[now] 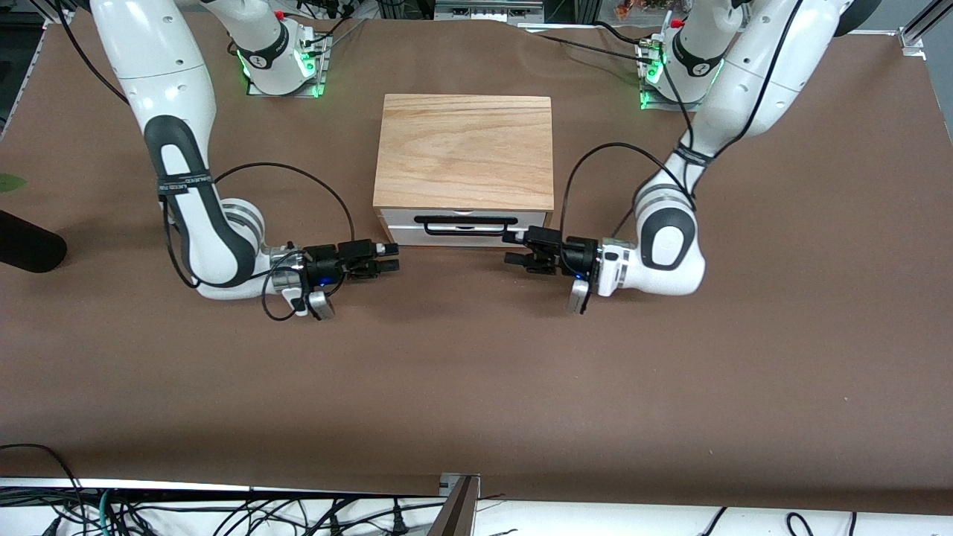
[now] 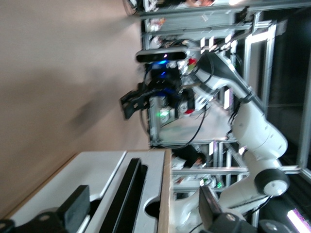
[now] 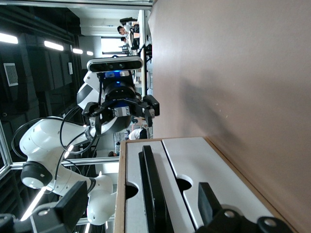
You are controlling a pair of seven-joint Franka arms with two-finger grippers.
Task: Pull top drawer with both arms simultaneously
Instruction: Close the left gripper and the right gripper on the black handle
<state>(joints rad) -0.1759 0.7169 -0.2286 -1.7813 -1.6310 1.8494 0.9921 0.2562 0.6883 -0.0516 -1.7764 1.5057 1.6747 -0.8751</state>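
The top drawer (image 1: pixel 394 217) has a white front under the cabinet's wood top (image 1: pixel 465 149) and a long black bar handle (image 1: pixel 465 232). It sits flush with the lower white panel. My right gripper (image 1: pixel 392 257) is open in front of the drawer, just off the handle's end toward the right arm's end of the table. My left gripper (image 1: pixel 509 249) is open at the handle's other end. Neither touches the handle. The left wrist view shows the handle (image 2: pixel 124 194) between the open left gripper (image 2: pixel 141 213). The right wrist view shows the handle (image 3: pixel 153 194) between the open right gripper (image 3: pixel 141 208).
A lower white drawer panel (image 3: pixel 209 165) lies under the top one. The brown table (image 1: pixel 476 387) spreads wide nearer the front camera. A black object (image 1: pixel 26 242) lies at the table's edge past the right arm.
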